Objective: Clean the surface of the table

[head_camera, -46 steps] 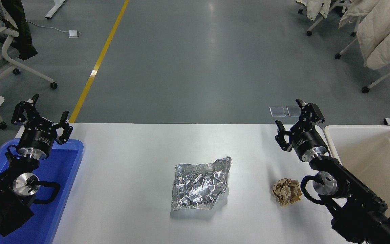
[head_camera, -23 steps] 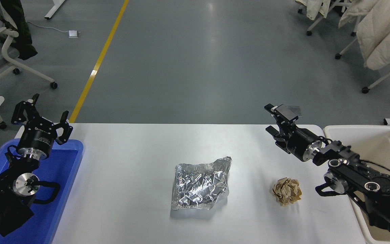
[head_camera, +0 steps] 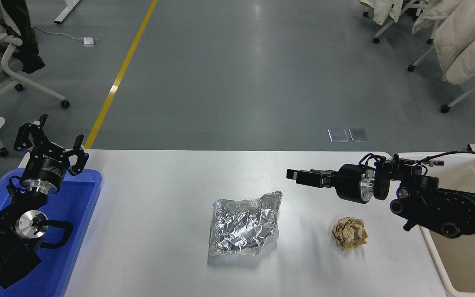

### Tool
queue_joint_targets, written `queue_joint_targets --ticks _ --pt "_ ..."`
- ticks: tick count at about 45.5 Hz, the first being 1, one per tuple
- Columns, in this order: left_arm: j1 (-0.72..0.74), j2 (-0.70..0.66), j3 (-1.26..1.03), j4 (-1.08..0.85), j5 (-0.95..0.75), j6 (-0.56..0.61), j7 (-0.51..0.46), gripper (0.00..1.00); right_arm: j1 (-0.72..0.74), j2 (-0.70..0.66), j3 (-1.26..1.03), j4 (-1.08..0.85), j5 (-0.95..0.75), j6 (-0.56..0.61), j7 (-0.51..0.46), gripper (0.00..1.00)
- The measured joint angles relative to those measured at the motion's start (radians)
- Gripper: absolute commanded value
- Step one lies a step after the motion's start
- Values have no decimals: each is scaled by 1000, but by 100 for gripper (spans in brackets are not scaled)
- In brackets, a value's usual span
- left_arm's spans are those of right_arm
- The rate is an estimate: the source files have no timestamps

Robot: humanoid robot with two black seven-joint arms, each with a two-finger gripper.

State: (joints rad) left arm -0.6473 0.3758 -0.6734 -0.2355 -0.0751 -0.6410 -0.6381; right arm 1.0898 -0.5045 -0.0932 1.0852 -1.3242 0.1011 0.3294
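**Right claw level over the desk, foil and paper below**

Head view: the white desk (head_camera: 159, 198) spans the frame, carrying a crumpled foil sheet (head_camera: 243, 227) at centre and a brown paper ball (head_camera: 349, 233) well to its right; the right claw (head_camera: 299, 176) points left above the desk, empty, its opening hard to tell; the left claw (head_camera: 52, 142) is parked over the blue tray (head_camera: 76, 231), spread open, empty; a cream bin (head_camera: 464, 255) sits at right.

The table surface (head_camera: 159, 231) is matte white. At centre lies crinkled silver foil (head_camera: 243, 225), mirror-bright in patches; right of it, a tan-brown paper ball (head_camera: 349, 233). Lower left, a bright blue tray (head_camera: 72, 231); lower right, a cream bin (head_camera: 464, 255). Upper left, 1 yellow floor stripe (head_camera: 124, 68) crosses grey.
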Motion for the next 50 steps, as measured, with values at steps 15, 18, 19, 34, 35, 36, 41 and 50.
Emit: queue_joint_targets --ticks 15,18,19,34,35,36,41,50 --pt "0 0 0 0 0 0 0 100 126 125 -205 -1 3 91 -202 100" --pt "0 0 0 0 0 0 0 100 131 151 -221 -14 35 109 -253 100" --pt "0 0 0 0 0 0 0 100 132 158 -224 -16 47 115 -266 100" --pt "0 0 0 0 0 0 0 100 141 259 -244 -71 310 174 -457 100" --pt "0 0 0 0 0 0 0 100 141 270 -244 -80 336 176 -472 100" --pt "0 0 0 0 0 0 0 100 141 273 -244 -82 342 177 -476 100" --pt "0 0 0 0 0 0 0 100 129 309 -243 -113 408 182 -512 100" --pt "0 0 0 0 0 0 0 100 104 369 -243 -177 492 187 -549 100"
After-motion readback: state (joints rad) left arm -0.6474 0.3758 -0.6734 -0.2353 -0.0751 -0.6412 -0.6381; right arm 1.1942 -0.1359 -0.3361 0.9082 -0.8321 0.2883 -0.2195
